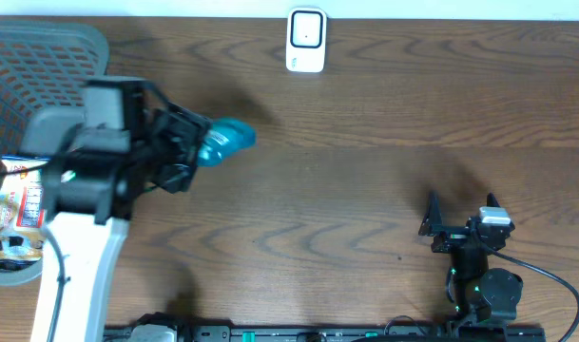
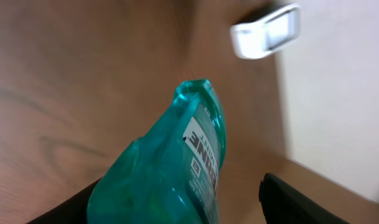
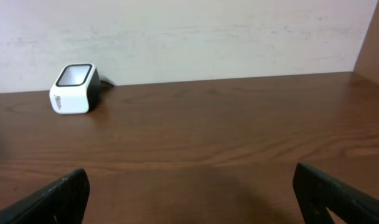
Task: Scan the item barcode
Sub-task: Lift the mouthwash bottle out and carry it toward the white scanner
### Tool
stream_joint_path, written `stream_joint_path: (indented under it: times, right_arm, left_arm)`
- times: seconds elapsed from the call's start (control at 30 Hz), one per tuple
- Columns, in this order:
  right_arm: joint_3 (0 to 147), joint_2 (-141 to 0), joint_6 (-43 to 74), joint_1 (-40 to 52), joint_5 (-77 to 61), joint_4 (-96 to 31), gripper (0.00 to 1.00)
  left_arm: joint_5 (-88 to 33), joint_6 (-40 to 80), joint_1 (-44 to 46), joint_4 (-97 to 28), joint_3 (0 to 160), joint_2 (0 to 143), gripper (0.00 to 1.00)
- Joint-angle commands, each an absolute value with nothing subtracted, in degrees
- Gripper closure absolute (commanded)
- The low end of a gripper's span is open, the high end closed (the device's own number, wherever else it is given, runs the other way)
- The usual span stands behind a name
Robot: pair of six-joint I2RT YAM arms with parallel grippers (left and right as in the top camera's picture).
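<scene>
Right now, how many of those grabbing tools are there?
2. The left tool is at the left, by the basket, gripping a teal bottle; the right tool sits open, front right.

Left arm [image 1: 75, 218]: extended forward, wrist turned, gripper pointing toward robot's right. Left gripper [image 1: 196, 147]: jaws partly spread, clamped on teal bottle [image 1: 230, 140]; bottle body between jaws, its far end projecting beyond fingertips. Right arm [image 1: 487, 290]: folded low over base. Right gripper [image 1: 460, 214]: jaws at full spread, not gripping.
</scene>
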State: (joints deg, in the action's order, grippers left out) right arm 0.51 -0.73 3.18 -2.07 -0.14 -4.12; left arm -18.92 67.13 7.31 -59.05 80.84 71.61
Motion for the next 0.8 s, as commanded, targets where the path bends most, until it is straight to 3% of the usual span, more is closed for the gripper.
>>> stream_joint_path:
  times: [0.0, 0.43, 0.7, 0.77]
  right_arm:
    - [0.3, -0.6, 2.5, -1.9, 0.5, -4.3, 0.01]
    - [0.3, -0.6, 2.5, -1.9, 0.5, -4.3, 0.01]
    - [0.3, -0.6, 2.5, -1.9, 0.5, -4.3, 0.01]
    - [0.3, -0.6, 2.5, -1.9, 0.5, -4.3, 0.01]
  left_arm:
    - [-10.3, 65.9, 12.3, -59.7, 82.7, 74.5, 0.85]
    - [2.1, 61.9, 25.8, -59.0, 82.7, 93.0, 0.84]
    - [4.9, 58.5, 27.8, -57.4, 82.7, 100.2, 0.83]
    - [5.3, 58.5, 27.8, -57.3, 82.7, 100.7, 0.76]
